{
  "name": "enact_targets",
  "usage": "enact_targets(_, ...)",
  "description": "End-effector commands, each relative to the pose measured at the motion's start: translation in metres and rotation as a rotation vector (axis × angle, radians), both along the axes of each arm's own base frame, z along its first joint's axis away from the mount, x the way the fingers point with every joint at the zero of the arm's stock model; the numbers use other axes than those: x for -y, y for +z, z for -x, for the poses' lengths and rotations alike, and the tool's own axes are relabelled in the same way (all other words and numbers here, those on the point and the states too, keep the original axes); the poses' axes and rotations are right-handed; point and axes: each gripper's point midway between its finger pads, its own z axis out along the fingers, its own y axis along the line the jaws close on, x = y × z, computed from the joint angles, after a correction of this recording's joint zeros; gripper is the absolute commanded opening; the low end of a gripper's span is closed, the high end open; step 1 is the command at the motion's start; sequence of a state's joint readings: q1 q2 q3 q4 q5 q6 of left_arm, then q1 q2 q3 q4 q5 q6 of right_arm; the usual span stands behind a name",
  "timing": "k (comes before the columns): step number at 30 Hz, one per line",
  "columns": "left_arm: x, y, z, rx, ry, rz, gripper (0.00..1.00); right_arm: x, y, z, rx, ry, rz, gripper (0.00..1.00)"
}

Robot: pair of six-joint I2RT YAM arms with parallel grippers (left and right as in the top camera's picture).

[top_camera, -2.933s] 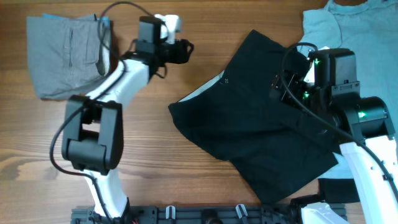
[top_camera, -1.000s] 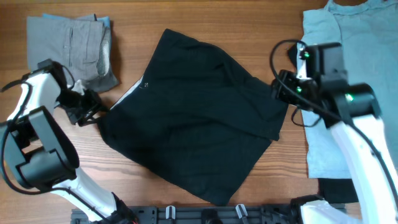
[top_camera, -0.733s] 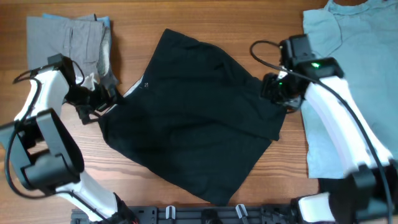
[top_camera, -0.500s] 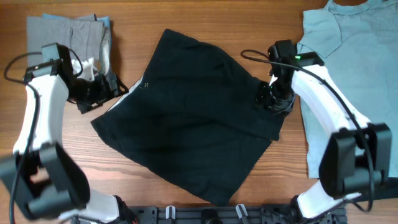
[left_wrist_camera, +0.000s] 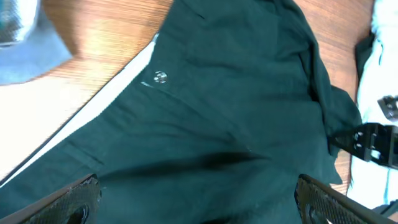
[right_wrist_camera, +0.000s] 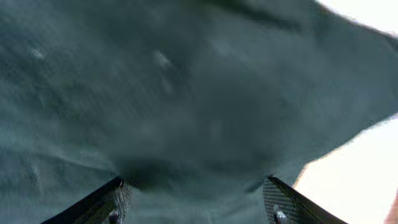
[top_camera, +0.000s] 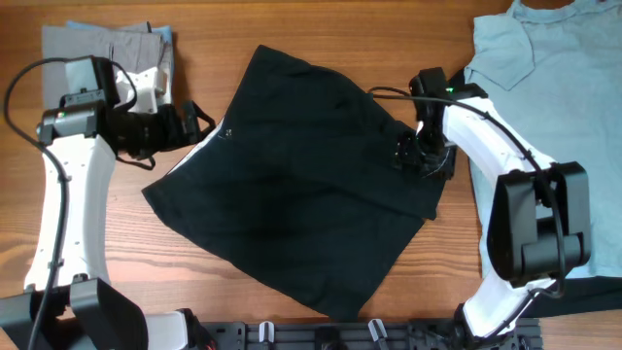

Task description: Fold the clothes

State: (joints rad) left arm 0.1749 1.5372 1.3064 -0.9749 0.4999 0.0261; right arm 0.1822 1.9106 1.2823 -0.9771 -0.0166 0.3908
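Black shorts (top_camera: 301,185) lie spread flat across the table's middle, also filling the left wrist view (left_wrist_camera: 205,124) and the right wrist view (right_wrist_camera: 186,93). My left gripper (top_camera: 190,124) is open and hovers at the shorts' upper left edge, holding nothing. My right gripper (top_camera: 416,157) is closing and pressed down on the shorts' right edge, with fabric between its fingers (right_wrist_camera: 112,199). A grey garment (top_camera: 102,63) lies folded at the far left. A light blue T-shirt (top_camera: 559,87) lies at the right.
A dark cloth (top_camera: 583,292) lies under the T-shirt at the front right. A black rail (top_camera: 321,335) runs along the table's front edge. Bare wood (top_camera: 126,253) shows at the front left.
The shorts were dragged left to the middle. My left gripper has swung from the back to the shorts' left edge and risen. My right gripper has come down onto their right edge.
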Motion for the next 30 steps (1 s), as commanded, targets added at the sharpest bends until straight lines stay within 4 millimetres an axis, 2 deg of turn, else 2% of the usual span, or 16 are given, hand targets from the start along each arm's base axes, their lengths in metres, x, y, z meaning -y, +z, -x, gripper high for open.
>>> enact_targets(1,0.015,0.008,-0.003,0.043,-0.062,0.008,1.00,0.003,-0.016,0.006,-0.018,0.074,0.034,0.45)
enact_targets(2,0.017,0.008,-0.004,0.045,-0.066,0.008,1.00,0.008,-0.016,0.003,-0.005,0.069,0.058,0.30)
enact_targets(4,0.019,0.009,-0.004,0.048,-0.073,0.007,1.00,0.021,-0.010,-0.006,0.032,0.028,0.125,0.08)
enact_targets(5,0.020,0.009,-0.004,0.049,-0.077,0.007,1.00,0.030,-0.004,-0.014,0.058,-0.011,0.164,0.04)
enact_targets(7,0.022,0.009,-0.004,0.052,-0.083,0.007,1.00,0.046,0.016,-0.035,0.134,-0.070,0.206,0.04)
enact_targets(10,0.027,0.010,-0.006,0.064,-0.096,0.005,1.00,0.075,0.064,-0.084,0.322,-0.153,0.245,0.05)
enact_targets(11,0.029,0.011,-0.008,0.072,-0.104,0.004,1.00,0.088,0.086,-0.106,0.413,-0.189,0.254,0.13)
enact_targets(13,0.035,0.012,-0.010,0.089,-0.121,0.003,1.00,0.096,0.113,-0.135,0.528,-0.187,0.221,0.88)
enact_targets(14,0.040,0.014,-0.013,0.106,-0.137,0.000,1.00,0.095,0.129,-0.153,0.597,-0.150,0.168,0.99)
enact_targets(16,0.047,0.015,-0.017,0.129,-0.156,-0.003,1.00,0.094,0.142,-0.163,0.642,-0.110,0.123,1.00)
enact_targets(19,0.052,0.012,-0.029,0.170,-0.169,-0.062,0.97,0.094,0.149,-0.162,0.641,-0.102,0.107,1.00)
enact_targets(22,0.055,0.004,-0.046,0.206,-0.171,-0.132,0.95,0.091,0.149,-0.147,0.595,-0.095,0.096,0.99)
enact_targets(23,0.058,-0.001,-0.054,0.219,-0.175,-0.156,0.93,0.084,0.150,-0.137,0.565,-0.070,0.068,0.99)
enact_targets(26,0.071,-0.022,-0.076,0.250,-0.215,-0.181,0.79,0.064,0.155,-0.112,0.497,-0.024,-0.028,0.99)
enact_targets(29,0.085,-0.052,-0.102,0.277,-0.242,-0.180,0.65,0.034,0.165,-0.086,0.442,0.028,-0.152,0.97)
enact_targets(30,0.089,-0.063,-0.111,0.287,-0.246,-0.179,0.57,0.022,0.170,-0.076,0.428,0.048,-0.195,0.97)
